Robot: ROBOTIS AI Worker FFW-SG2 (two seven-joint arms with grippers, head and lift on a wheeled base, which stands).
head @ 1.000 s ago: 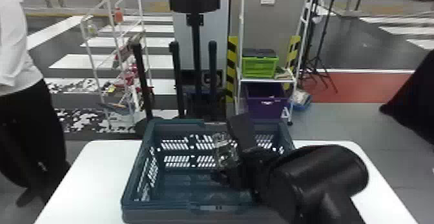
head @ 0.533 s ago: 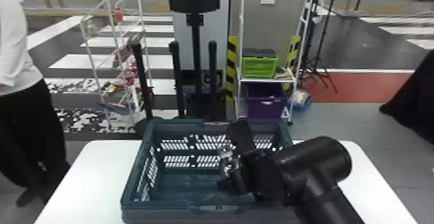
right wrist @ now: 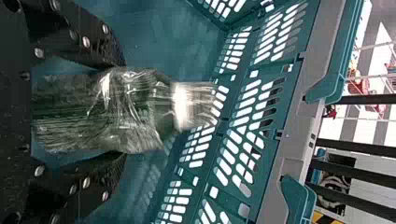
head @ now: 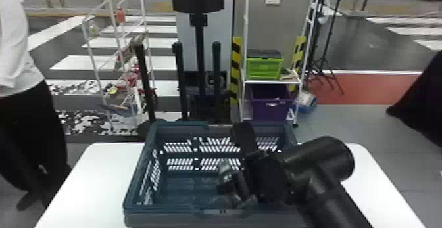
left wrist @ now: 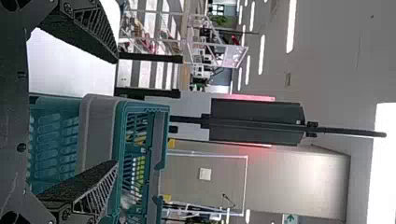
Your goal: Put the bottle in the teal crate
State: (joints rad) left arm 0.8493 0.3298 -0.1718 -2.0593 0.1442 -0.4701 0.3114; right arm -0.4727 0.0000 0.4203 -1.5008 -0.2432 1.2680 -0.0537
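Clear bottle (right wrist: 126, 109) being let go by the right gripper (head: 233, 185) onto the teal crate's floor (head: 181, 186); left gripper (left wrist: 116, 112) spread wide.

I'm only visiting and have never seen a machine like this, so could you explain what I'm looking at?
This is a robot with two black arms, each ending in a two-fingered gripper, like a simple hand. The head view looks down from its head: a white table with a teal crate on it, and the right arm coming in over the crate. The other two come from wrist cameras and are turned sideways. In the right wrist view, the right gripper is letting go of a clear bottle between its fingers, in or just above the crate. In the left wrist view, the left gripper is open.
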